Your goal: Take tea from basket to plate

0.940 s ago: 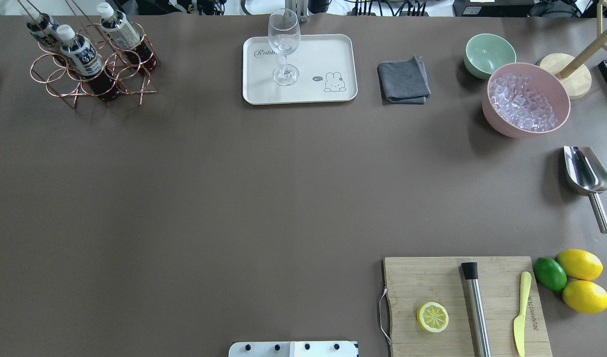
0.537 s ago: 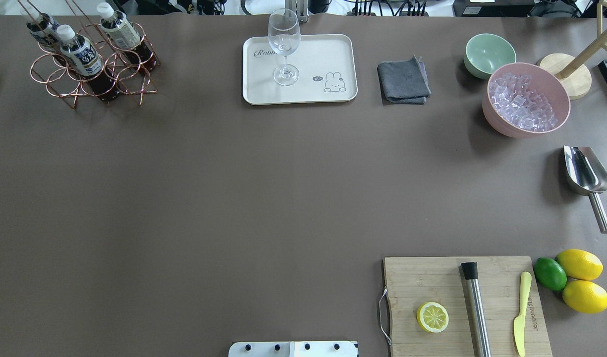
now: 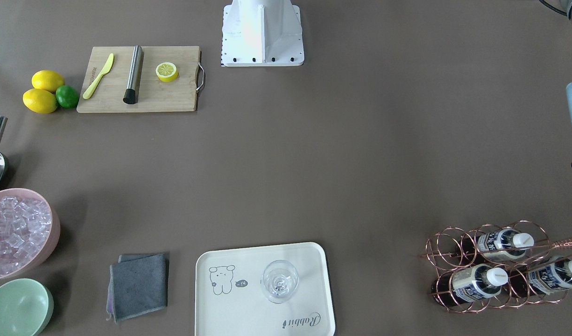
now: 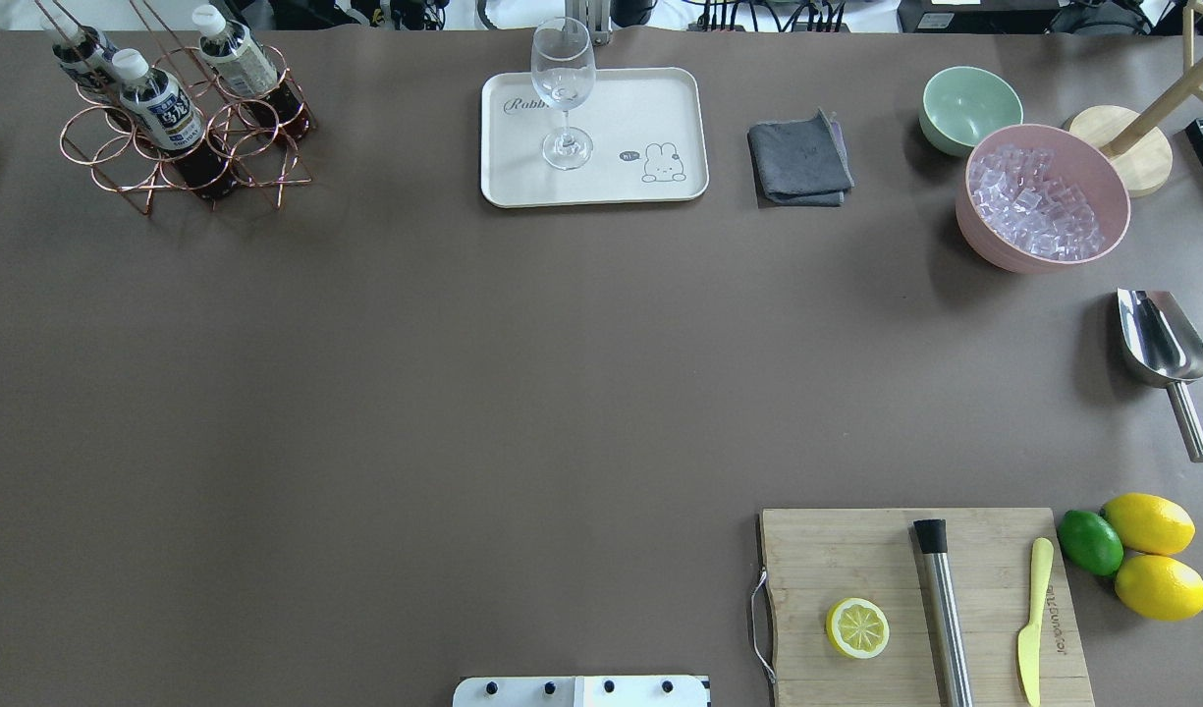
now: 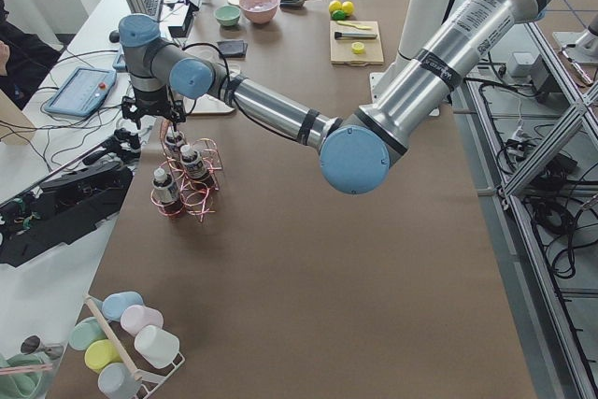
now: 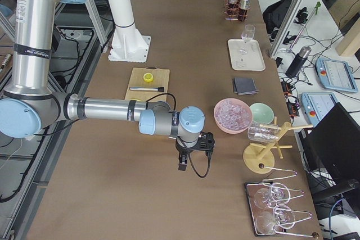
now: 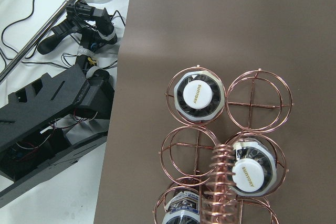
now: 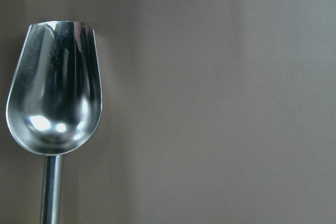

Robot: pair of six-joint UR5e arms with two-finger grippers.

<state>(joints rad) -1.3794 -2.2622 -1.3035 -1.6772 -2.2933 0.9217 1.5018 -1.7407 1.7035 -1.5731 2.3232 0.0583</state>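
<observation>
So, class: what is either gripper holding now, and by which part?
Nothing appears held: the three brown tea bottles stand in the copper wire basket, the steel scoop lies free.

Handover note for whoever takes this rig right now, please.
The left claw hangs over the rose-gold wire basket; open or shut, I cannot tell. The right claw is above the steel scoop; same doubt.
All three brown tea bottles with white caps stand in the basket. The cream rectangular plate holds only a clear stemmed glass.
Done: nothing; no bottle on the plate.
Left: grip one bottle, lift it out, set it on the plate.
</observation>
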